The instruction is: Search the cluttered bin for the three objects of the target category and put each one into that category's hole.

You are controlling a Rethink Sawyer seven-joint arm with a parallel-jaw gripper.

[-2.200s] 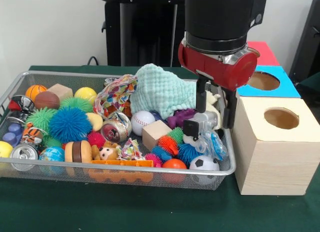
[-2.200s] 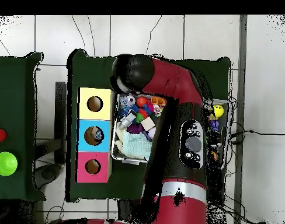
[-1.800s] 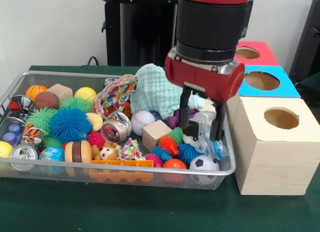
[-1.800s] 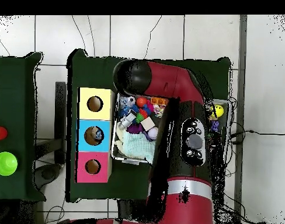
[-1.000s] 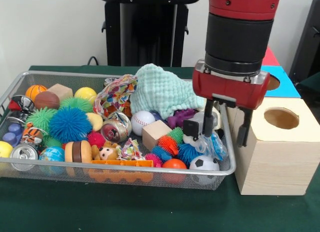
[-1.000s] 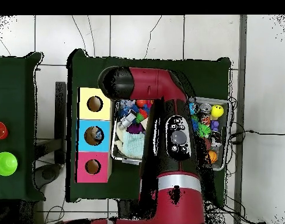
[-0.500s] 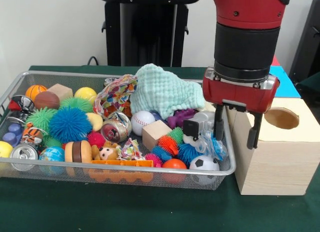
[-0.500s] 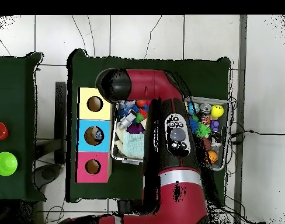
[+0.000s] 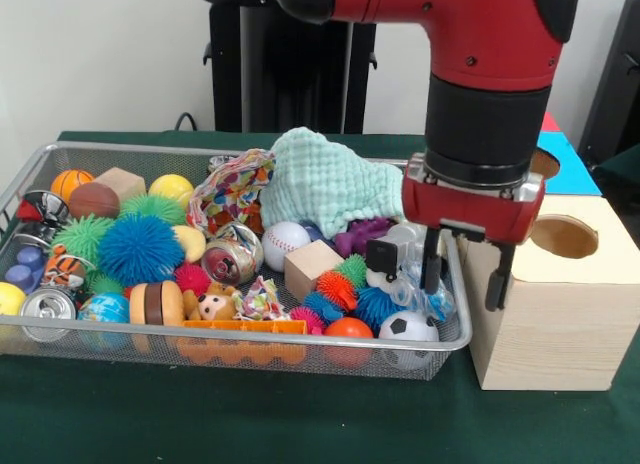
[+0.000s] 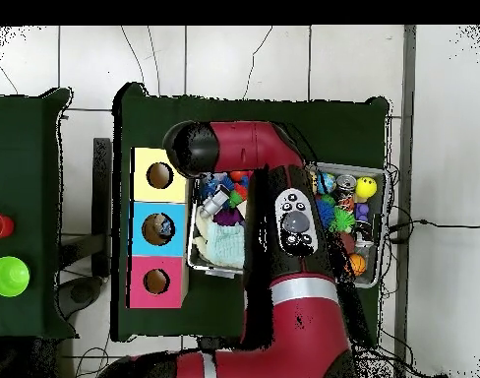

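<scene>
A: Where did the target things lie?

B: Somewhere in the wire bin (image 9: pixel 130 147), under the clutter. Which category was wanted, I couldn't tell from the views. Nearest the claw (image 9: pixel 465 274) were a clear crinkly packet (image 9: pixel 422 290), a grey block toy (image 9: pixel 386 254) and a small football (image 9: pixel 408 327), all packed at the bin's three o'clock end.

A: And the claw was carrying one?

B: No. Its fingers (image 9: pixel 432 266) stood spread, with nothing pinched between them. It hung straddling the bin's three o'clock rim, one finger over the packet and the other in front of the wooden box (image 9: pixel 545 324).

A: So the step was a pick?

B: I judged so. To do it well, the claw had to shift towards nine o'clock, clear of rim and box, before dropping. Otherwise the outer finger would have struck the box wall.

A: Any other risk?

B: The mint cloth (image 9: pixel 330 189), at eleven o'clock of the claw, covered part of the pile and could have snagged. The packet looked slippery, so a centred grip mattered.

A: And afterwards?

B: The box's hole (image 9: pixel 563 237) lay just beside, at two o'clock of the claw, on the green worktop (image 9: pixel 300 414).
</scene>
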